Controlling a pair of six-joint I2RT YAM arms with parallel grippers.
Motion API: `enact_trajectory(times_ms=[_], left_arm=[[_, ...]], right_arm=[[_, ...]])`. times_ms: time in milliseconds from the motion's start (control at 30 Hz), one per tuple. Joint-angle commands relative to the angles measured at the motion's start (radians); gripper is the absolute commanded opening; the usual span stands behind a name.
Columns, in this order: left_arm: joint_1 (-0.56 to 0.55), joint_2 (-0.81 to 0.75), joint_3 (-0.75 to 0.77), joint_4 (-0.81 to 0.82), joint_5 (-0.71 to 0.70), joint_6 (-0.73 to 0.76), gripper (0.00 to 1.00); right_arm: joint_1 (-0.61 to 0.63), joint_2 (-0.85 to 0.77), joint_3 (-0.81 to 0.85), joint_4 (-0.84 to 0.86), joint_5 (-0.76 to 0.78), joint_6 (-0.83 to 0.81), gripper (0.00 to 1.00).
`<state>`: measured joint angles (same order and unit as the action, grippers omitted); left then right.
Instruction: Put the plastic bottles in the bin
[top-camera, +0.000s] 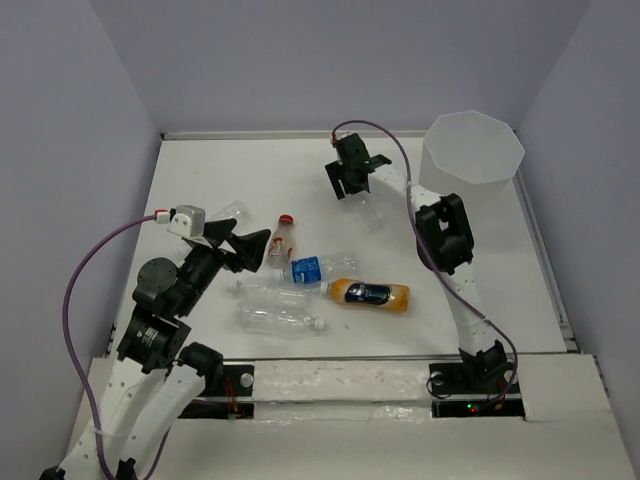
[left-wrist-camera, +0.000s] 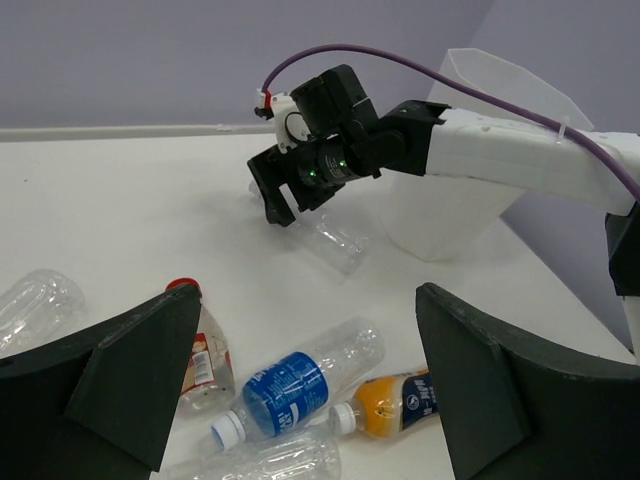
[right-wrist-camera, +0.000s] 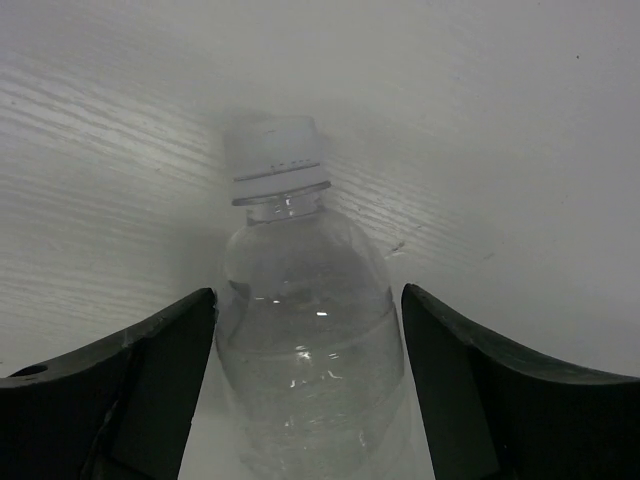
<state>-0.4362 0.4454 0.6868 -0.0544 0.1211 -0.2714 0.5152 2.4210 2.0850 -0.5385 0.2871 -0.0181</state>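
Nearest the front edge of the bench, two clear bottles lie side by side. Just beyond them are an orange bottle, a blue-labelled bottle and a red-capped bottle. The left gripper hangs over the left side of this cluster, fingers spread wide and empty. One more clear bottle lies toward the left edge.

Farther back, right of centre, the right gripper is down over a lone clear bottle lying on the bench. A finger stands against each flank of its body, and the cap points away from the wrist. I cannot tell whether they are squeezing yet. The bin stands in the far right corner, with no bottle visible inside.

The step in hand looks like the first pick. Next comes a firm close on the slippery body, then a lift high enough to clear the tall rim and a swing right. That path has open bench. The side wall sits close behind the bin, so the release should be well inside the rim.
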Motion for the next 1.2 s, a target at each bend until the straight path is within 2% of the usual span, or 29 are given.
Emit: enact_trajectory(times_ms=[0,33,200,267,367,400,533,567,667,800,933,1167], left_arm=[[0.01,0.007,0.013,0.033,0.008,0.008,0.99],[0.011,0.007,0.013,0.034,0.008,0.006,0.99],[0.014,0.009,0.011,0.036,0.009,0.005,0.99],[0.013,0.009,0.011,0.036,0.011,0.005,0.99],[0.014,0.004,0.01,0.036,0.011,0.006,0.99],[0.014,0.004,0.01,0.036,0.011,0.005,0.99],[0.014,-0.001,0.008,0.037,0.018,0.005,0.99],[0.014,-0.002,0.008,0.036,0.022,0.003,0.99],[0.014,-0.011,0.007,0.037,0.029,0.0,0.99],[0.014,-0.02,0.007,0.038,0.035,0.0,0.99],[0.011,-0.02,0.005,0.041,0.038,0.0,0.99],[0.011,-0.017,0.005,0.039,0.038,0.001,0.99]], right_arm=[[0.005,0.0,0.053,-0.034,-0.022,-0.006,0.71],[0.005,-0.008,0.056,-0.032,-0.022,-0.006,0.62],[0.039,-0.138,0.02,0.052,-0.003,-0.049,0.56],[0.068,-0.252,-0.009,0.113,-0.009,-0.059,0.5],[0.068,-0.452,-0.089,0.219,-0.04,-0.036,0.49],[0.068,-0.57,-0.127,0.312,-0.037,-0.039,0.49],[0.068,-0.799,-0.354,0.593,0.056,-0.109,0.49],[0.054,-0.883,-0.387,0.632,0.104,-0.126,0.49],[-0.026,-0.988,-0.488,0.754,0.164,-0.16,0.48],[-0.215,-1.053,-0.632,0.921,0.158,-0.099,0.48],[-0.346,-1.025,-0.651,0.945,0.106,-0.017,0.48],[-0.429,-0.967,-0.661,0.94,0.009,0.09,0.48]])
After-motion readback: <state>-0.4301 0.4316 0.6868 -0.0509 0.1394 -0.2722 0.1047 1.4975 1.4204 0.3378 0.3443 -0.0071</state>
